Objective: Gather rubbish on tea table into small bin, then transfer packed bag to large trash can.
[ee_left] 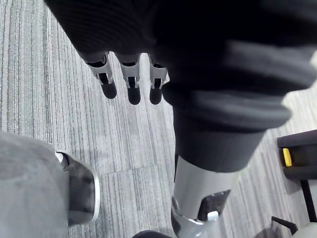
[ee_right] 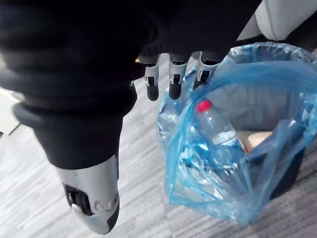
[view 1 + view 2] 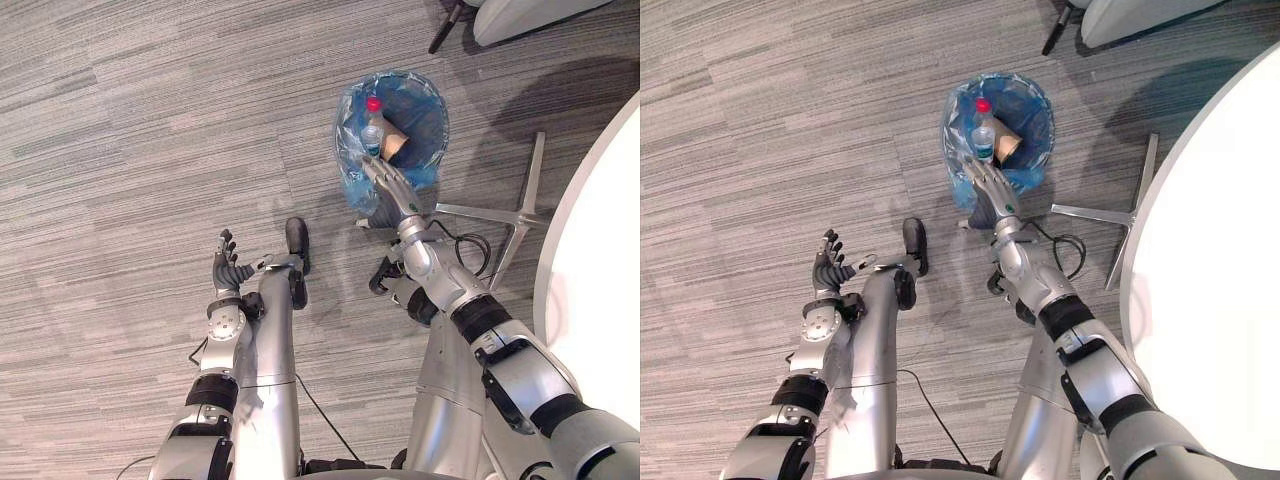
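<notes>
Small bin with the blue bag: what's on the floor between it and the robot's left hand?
Nothing but bare grey carpet and one of the robot's feet lies between the small bin and the left hand. The left eye view shows that stretch plainly.

A bottle [image 3: 372, 128] and a cup [image 3: 395, 146] lie in the bin [image 3: 431, 100], which stands left of the table [image 3: 600, 250].

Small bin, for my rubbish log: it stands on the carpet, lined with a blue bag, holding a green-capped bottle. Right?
No: the bottle in the small bin has a red cap, not green; the left eye view shows it. The rest holds.
</notes>
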`<state>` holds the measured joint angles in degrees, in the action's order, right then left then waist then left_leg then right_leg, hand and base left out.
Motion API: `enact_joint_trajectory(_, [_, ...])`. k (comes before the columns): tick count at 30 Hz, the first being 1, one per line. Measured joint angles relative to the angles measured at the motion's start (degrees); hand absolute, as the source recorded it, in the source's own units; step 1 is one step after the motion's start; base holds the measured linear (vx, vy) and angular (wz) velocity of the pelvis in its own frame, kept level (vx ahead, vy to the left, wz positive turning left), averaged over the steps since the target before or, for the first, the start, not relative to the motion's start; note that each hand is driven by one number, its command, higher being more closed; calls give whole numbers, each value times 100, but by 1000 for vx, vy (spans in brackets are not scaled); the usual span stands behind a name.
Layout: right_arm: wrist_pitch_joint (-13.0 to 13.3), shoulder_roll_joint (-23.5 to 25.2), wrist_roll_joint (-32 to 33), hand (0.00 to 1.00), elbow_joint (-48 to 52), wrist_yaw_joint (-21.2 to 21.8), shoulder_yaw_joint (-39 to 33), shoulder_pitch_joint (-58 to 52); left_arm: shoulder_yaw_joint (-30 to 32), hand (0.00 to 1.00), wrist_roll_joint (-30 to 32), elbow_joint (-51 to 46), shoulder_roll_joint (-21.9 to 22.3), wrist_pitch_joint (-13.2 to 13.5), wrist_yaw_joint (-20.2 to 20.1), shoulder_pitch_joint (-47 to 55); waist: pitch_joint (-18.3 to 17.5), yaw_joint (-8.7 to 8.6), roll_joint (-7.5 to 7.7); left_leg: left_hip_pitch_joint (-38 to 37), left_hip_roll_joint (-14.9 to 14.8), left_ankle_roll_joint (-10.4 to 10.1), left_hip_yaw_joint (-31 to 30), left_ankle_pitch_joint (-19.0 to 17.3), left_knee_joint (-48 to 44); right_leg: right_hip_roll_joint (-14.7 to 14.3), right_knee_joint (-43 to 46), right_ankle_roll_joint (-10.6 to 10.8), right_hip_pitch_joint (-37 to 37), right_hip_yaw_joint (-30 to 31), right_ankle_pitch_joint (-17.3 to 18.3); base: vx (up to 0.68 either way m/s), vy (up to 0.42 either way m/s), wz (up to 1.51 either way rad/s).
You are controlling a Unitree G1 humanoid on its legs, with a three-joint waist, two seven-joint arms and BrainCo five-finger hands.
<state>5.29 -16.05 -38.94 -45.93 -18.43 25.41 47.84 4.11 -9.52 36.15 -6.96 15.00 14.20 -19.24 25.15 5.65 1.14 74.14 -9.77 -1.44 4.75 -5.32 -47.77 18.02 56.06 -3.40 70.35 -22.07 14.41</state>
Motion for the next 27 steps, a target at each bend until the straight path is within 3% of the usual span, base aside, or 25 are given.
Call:
enact_joint_trajectory(11, [-407,141,-38,0,-1012,-20,-55,428,-6,0,-143,164,23,58,1,-224,-108,129,-14,301,82,-116,-156,183,184,73,73,-110,253,-190,115,-33,-5,11])
enact_joint_trajectory(12, [-419,182,-42,100,-1066,-24,-103,457,-6,0,-154,155,22,68,0,-228,-108,132,-14,347,93,-128,-175,200,181,97,114,-109,267,-240,145,-25,-9,22])
enact_joint_trajectory(27, [-413,455,421,100,-1111,-45,-330,738,-3,0,-220,29,33,99,0,-230,-114,157,-23,521,91,-181,-302,231,191,94,278,-62,414,-319,341,-27,-2,5])
